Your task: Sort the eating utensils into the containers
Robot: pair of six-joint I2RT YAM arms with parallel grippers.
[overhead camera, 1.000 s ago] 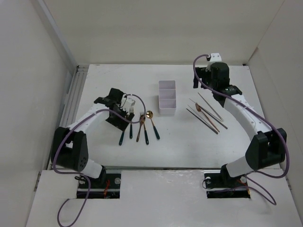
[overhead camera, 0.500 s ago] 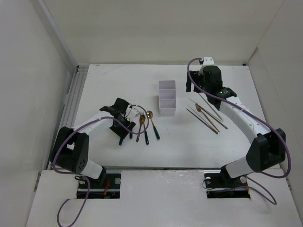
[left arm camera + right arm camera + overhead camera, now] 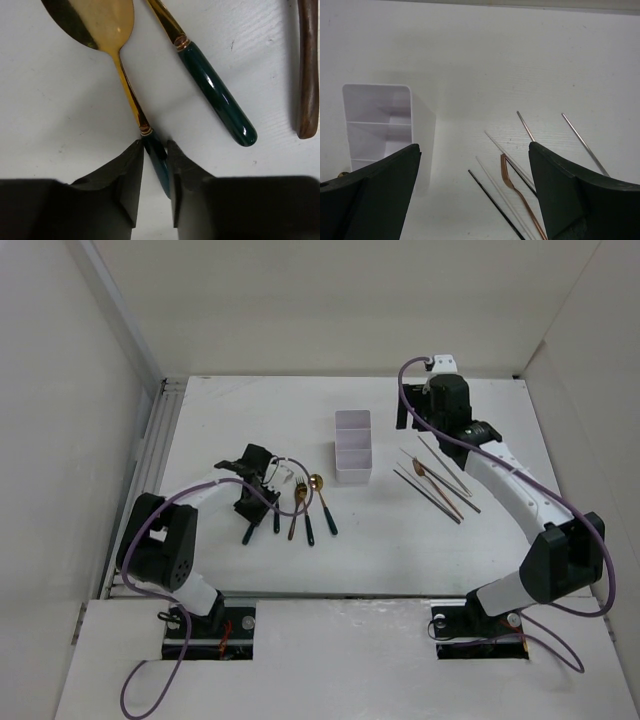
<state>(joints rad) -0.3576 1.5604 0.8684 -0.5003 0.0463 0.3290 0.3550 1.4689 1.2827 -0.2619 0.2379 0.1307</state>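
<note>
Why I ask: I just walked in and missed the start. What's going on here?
Two robot arms are sorting cutlery into a white divided box, which looks empty so far. The left gripper is down on the table with its fingers either side of a gold spoon at its dark handle; the spoon lies flat, and a firm grip can't be confirmed. More utensils lie beside it. The right gripper hangs open above the table between the box and the loose chopsticks, holding nothing.
</note>
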